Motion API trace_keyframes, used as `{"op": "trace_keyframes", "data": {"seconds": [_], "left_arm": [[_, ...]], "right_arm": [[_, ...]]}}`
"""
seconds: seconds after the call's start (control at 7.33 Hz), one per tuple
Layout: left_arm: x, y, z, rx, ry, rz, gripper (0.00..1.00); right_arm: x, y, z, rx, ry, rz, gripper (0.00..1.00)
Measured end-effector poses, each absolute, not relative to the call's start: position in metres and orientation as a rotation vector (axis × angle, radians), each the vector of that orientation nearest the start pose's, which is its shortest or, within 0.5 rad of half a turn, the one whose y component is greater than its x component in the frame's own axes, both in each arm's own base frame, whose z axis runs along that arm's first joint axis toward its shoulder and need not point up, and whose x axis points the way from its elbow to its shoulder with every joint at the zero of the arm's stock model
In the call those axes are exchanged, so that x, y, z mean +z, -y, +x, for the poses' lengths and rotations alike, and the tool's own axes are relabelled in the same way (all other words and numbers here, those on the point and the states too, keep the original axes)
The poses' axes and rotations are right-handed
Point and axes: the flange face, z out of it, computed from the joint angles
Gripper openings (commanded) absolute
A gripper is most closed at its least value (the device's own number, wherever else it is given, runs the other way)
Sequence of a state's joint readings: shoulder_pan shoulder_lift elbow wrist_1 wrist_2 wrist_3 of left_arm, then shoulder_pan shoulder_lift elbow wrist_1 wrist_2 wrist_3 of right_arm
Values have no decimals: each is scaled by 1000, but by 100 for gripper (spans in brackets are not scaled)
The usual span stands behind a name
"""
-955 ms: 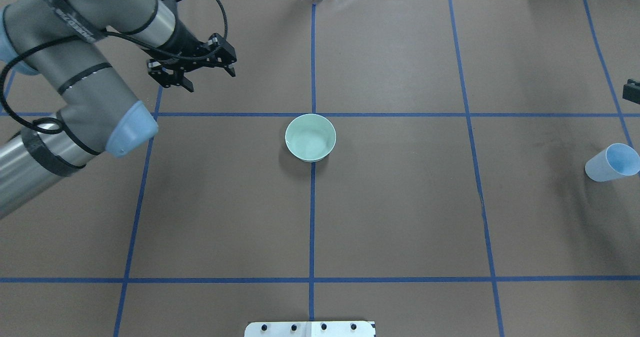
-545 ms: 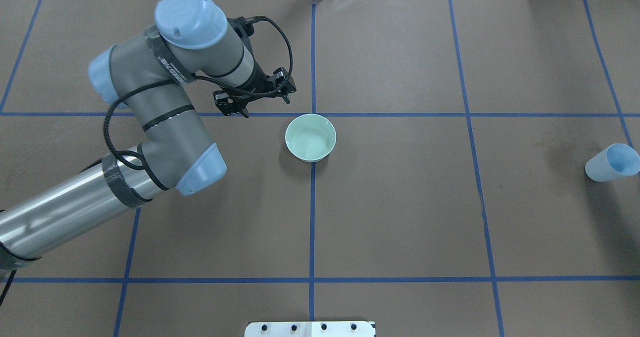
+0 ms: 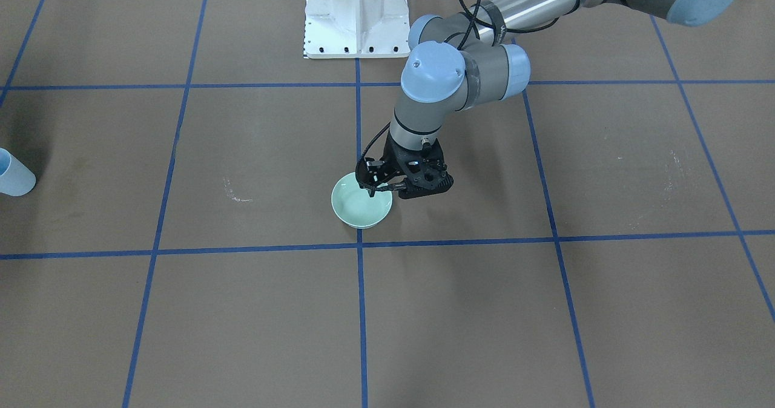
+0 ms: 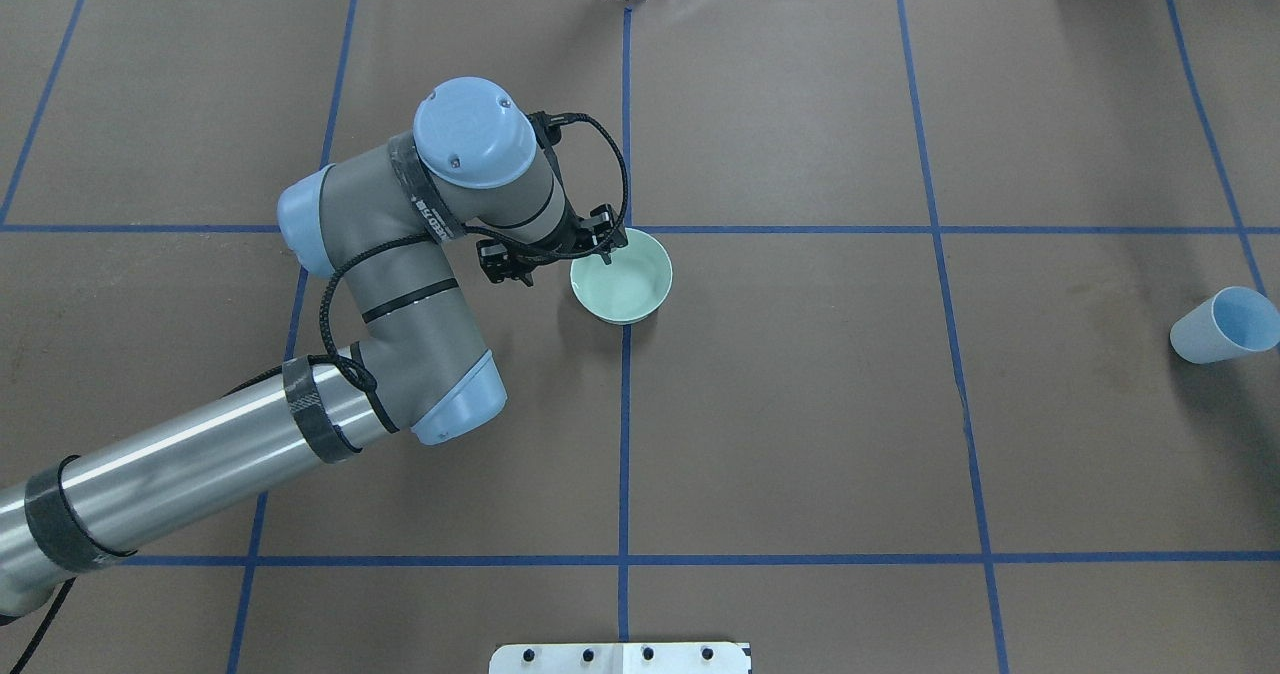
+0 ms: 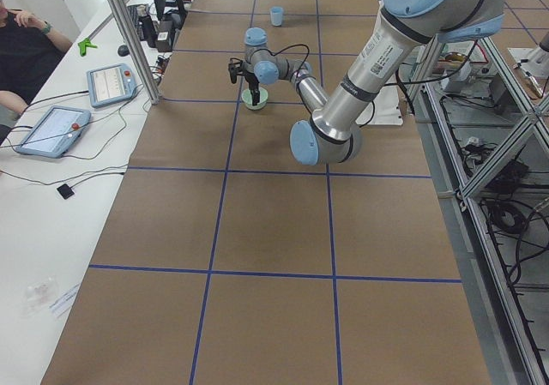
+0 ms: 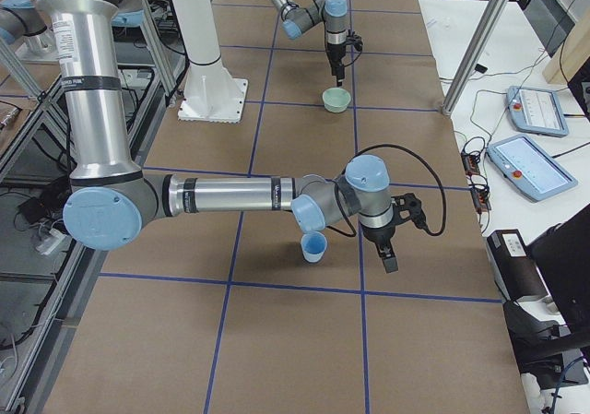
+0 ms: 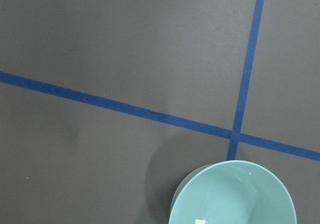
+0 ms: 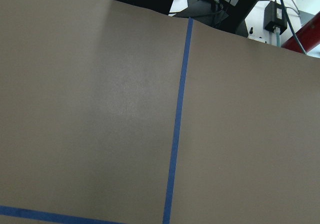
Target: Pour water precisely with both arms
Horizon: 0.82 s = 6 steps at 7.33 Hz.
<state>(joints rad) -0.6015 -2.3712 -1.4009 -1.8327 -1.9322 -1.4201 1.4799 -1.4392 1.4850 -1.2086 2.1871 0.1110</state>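
Note:
A pale green bowl (image 4: 621, 276) stands at the table's middle on the blue tape cross; it also shows in the front view (image 3: 361, 208) and the left wrist view (image 7: 232, 196). I cannot make out water in it. My left gripper (image 4: 555, 257) is open and empty at the bowl's left rim, one finger (image 3: 369, 189) over the rim, the other outside. A light blue cup (image 4: 1225, 326) stands far right. My right gripper (image 6: 388, 255) hangs beside the cup (image 6: 314, 246), seen only from the side; it is open and empty.
The white pedestal (image 3: 356, 14) stands at the robot's edge of the table. Blue tape lines (image 4: 625, 454) cross the brown mat. An operator (image 5: 21, 51) sits by tablets (image 5: 111, 83) on the far side bench.
My left arm has swung in from the far left and come down to the bowl's left rim, gripper open throughout. The bowl and cup have not moved.

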Motion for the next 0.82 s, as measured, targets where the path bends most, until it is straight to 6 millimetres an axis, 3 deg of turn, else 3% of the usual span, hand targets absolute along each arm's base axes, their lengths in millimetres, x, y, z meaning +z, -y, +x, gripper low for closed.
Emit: {"op": "trace_keyframes", "data": {"seconds": [0.14,0.27,0.41,0.82], "left_arm": [[218,511,581,-251,-947,12,89],[226,514,588,-249,-943,11,41],[227,516,592,-247,-943,11,0],[208,517,595,-248,-949,16,0]], "right_arm": [[603,579,27,-111,661,312,99],[606,580,28,-111,669,300,99],[609,580,28,-109,674,292,99],[611,581,28,-106,676,286,99]]}}
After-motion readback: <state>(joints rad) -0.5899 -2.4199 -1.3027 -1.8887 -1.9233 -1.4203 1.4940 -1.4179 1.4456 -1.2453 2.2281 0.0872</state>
